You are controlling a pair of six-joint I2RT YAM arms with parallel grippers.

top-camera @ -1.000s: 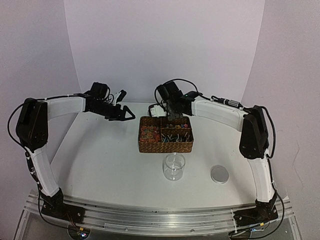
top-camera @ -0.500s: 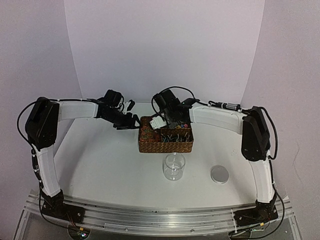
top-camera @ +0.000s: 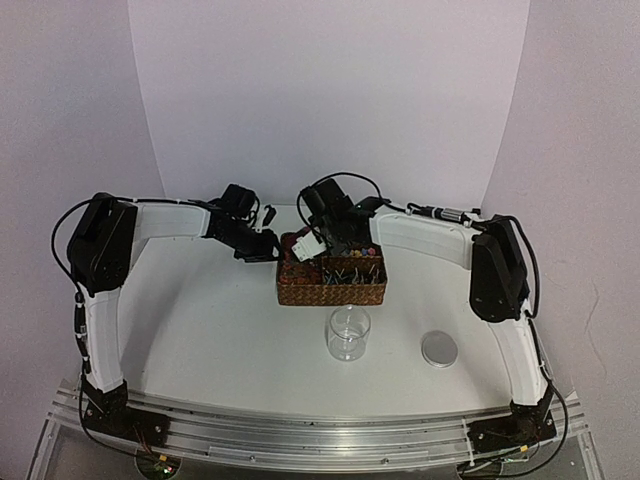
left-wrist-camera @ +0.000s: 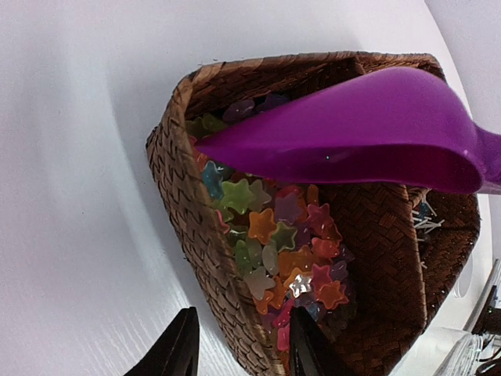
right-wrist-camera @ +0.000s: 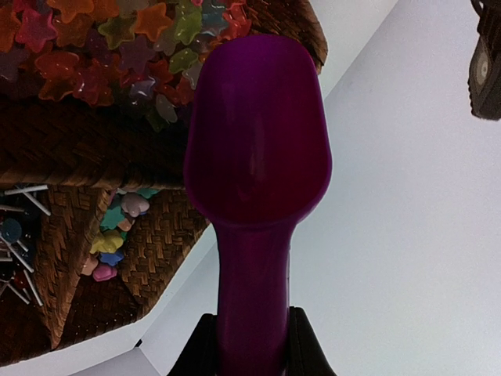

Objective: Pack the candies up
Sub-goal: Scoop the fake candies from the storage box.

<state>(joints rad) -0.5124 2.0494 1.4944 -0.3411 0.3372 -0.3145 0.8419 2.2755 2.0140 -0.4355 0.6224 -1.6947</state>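
The candies (left-wrist-camera: 278,243) are small star-shaped sweets in pink, orange, green and pale colours. They fill the left compartment of the woven basket (top-camera: 330,293) and also show in the right wrist view (right-wrist-camera: 102,47). My right gripper (right-wrist-camera: 249,341) is shut on the handle of the magenta scoop (right-wrist-camera: 258,141). It holds the bowl above the candies at the basket's back left corner (left-wrist-camera: 368,125). No candy shows on the scoop. My left gripper (left-wrist-camera: 243,352) is open and straddles the basket's left wall, one finger outside and one over the candies.
Thin white-sticked lollipops (right-wrist-camera: 16,235) fill the basket's right compartment. A few small heart-like sweets (right-wrist-camera: 117,235) lie in a small compartment. An empty glass jar (top-camera: 348,333) stands in front of the basket. Its round metal lid (top-camera: 439,348) lies to the right.
My left gripper has moved right to the basket's left wall. My right gripper has shifted left with the scoop, over the candy compartment.
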